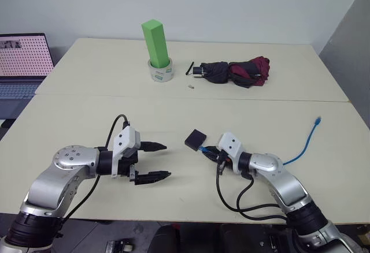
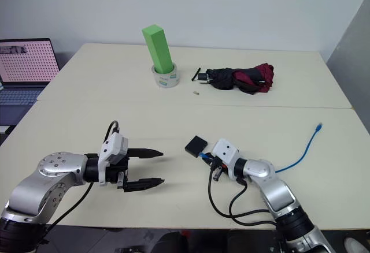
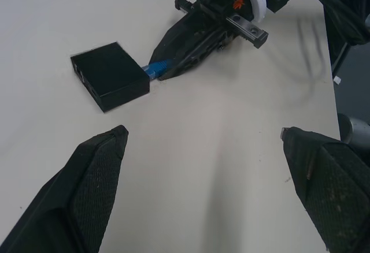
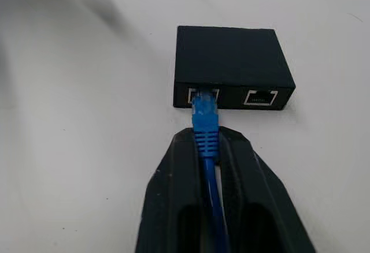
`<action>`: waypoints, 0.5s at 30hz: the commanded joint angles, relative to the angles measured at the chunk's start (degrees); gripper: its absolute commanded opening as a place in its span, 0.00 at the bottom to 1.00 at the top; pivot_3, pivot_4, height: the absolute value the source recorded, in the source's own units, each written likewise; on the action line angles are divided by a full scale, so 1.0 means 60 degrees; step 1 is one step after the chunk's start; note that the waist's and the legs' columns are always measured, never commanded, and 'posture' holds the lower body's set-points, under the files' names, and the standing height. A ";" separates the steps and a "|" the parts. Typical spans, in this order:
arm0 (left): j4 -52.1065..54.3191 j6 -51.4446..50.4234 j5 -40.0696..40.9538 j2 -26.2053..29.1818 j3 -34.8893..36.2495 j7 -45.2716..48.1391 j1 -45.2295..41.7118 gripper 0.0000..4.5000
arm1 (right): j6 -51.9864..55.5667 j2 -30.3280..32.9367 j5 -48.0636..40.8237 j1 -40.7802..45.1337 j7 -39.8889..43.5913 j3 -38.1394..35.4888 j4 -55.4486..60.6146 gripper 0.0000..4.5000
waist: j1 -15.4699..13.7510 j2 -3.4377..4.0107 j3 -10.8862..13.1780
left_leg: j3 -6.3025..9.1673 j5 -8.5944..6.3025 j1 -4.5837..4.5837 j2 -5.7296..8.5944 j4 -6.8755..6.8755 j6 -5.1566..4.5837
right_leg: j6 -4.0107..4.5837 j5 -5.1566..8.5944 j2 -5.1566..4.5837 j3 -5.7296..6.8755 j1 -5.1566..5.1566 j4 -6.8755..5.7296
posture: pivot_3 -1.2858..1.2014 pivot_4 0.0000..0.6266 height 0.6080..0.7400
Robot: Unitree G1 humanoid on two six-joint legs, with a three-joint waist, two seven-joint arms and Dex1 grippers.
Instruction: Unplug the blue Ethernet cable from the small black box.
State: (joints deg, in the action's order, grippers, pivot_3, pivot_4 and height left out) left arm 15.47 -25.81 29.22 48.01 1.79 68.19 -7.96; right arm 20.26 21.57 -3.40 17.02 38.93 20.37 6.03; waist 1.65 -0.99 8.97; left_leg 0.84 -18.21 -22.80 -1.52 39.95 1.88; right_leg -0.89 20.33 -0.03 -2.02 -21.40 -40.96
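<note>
Across the pale table [image 1: 87, 108], we had our right gripper [image 4: 209, 149] clamped on the blue Ethernet cable [image 4: 205, 117], still plugged into the small black box [image 1: 196, 139] at its eleven o'clock; pulling remained. Our left gripper [image 1: 157, 160] stood apart, empty.

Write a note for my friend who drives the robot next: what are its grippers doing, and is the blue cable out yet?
Right gripper: shut on the blue Ethernet cable, just behind its plug.
Left gripper: open, holding nothing, apart from the box.
Small black box: lies on the table between the grippers; the plug sits in one port, the port beside it is free.
Done: cable gripped.
Left: pull the plug out; the box may slide, so perhaps steady it with the left gripper.
</note>
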 commanded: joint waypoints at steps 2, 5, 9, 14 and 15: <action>0.0001 0.0117 0.0071 -0.0057 0.0199 -0.0098 -0.0135 1.00 | -0.0318 0.0208 0.0368 0.0142 -0.0022 -0.0054 -0.0132 0.03 | 0.0000 0.0000 0.0000 | 0.0000 0.0000 0.0000 0.0000 0.0000 0.0000 | 0.0000 0.0000 0.0000 0.0001 0.0000 0.0000 | 0.52 0.24 1.00; -0.0217 0.0074 0.0088 -0.0166 0.0206 -0.0185 -0.0233 1.00 | -0.0624 0.0362 0.0539 0.0175 0.0010 -0.0047 0.0006 0.03 | -0.0006 0.0000 0.0000 | 0.0000 0.0000 -0.0001 0.0000 0.0000 0.0000 | 0.0000 0.0000 0.0000 0.0000 0.0000 0.0000 | 0.52 0.24 1.00; -0.0607 -0.0353 0.0461 -0.0398 0.0310 -0.0286 -0.0539 1.00 | -0.1232 0.0833 0.0772 0.0291 0.0187 -0.0244 0.0589 0.03 | -0.0011 0.0003 0.0002 | -0.0001 0.0000 -0.0003 0.0004 0.0001 0.0000 | 0.0000 0.0000 -0.0001 -0.0001 -0.0003 0.0000 | 0.52 0.24 1.00; -0.1235 -0.2178 0.2051 -0.1062 0.0848 -0.0705 -0.1269 1.00 | -0.2922 0.1621 0.1530 0.0467 0.0084 -0.0385 0.0781 0.03 | 0.0006 0.0001 0.0003 | -0.0001 0.0000 -0.0008 0.0001 0.0002 0.0000 | 0.0000 0.0000 -0.0001 0.0001 -0.0006 0.0001 | 0.52 0.24 1.00; -0.1386 -0.2413 0.2236 -0.1182 0.0888 -0.0762 -0.1425 1.00 | -0.3387 0.1757 0.1727 0.0523 0.0012 -0.0407 0.0746 0.03 | 0.0014 0.0001 0.0003 | 0.0001 0.0000 -0.0007 0.0000 0.0002 0.0000 | 0.0000 0.0000 0.0000 0.0004 -0.0006 -0.0001 | 0.52 0.24 1.00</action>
State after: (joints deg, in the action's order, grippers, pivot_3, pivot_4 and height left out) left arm 8.35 -36.76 38.64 42.01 4.58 64.61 -14.56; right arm 6.66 30.71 4.63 18.83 39.79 19.29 8.00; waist 1.73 -0.99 8.99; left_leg 0.85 -18.21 -22.85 -1.54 39.96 1.87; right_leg -0.89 20.34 -0.02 -1.98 -21.44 -40.97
